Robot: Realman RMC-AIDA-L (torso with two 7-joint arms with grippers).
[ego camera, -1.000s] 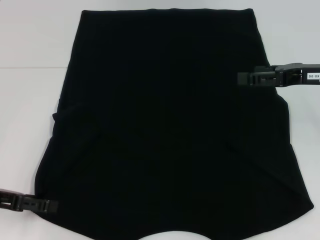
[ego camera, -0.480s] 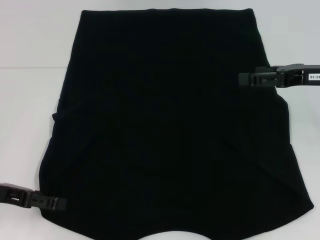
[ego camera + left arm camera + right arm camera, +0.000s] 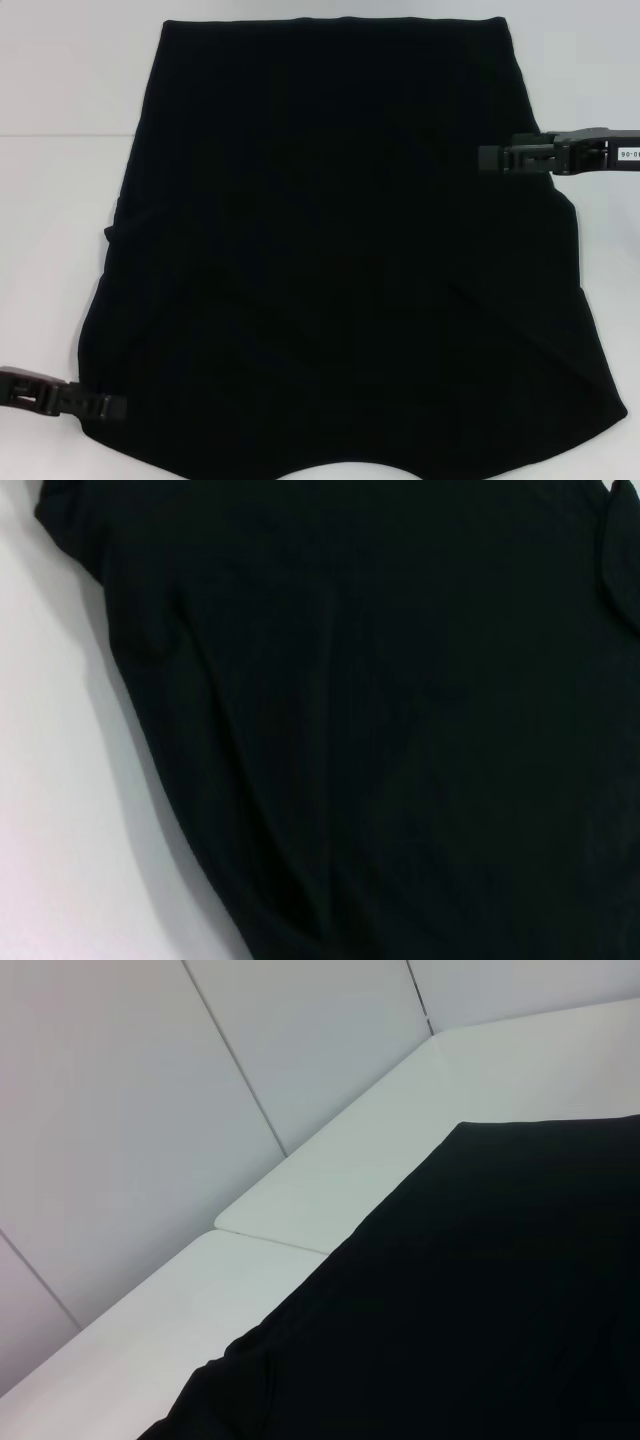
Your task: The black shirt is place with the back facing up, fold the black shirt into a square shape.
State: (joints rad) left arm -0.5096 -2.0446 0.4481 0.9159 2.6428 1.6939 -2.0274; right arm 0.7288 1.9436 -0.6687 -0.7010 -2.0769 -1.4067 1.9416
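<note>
Black shirt (image 3: 340, 250): large, soft, plain black fabric spread flat on a white surface, no lettering showing. Straight folded edge at 12 o'clock; body widens toward 6 o'clock, where the edge curves inward. Faint creases run at 8 and 4 o'clock; a small pucker marks the 9 o'clock edge.

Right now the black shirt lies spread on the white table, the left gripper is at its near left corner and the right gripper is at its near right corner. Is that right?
Not quite. The head view shows the right gripper at the shirt's right edge towards the far end, not the near right corner. The rest holds: the black shirt lies spread on the white table, and the left gripper is at its near left corner.
</note>
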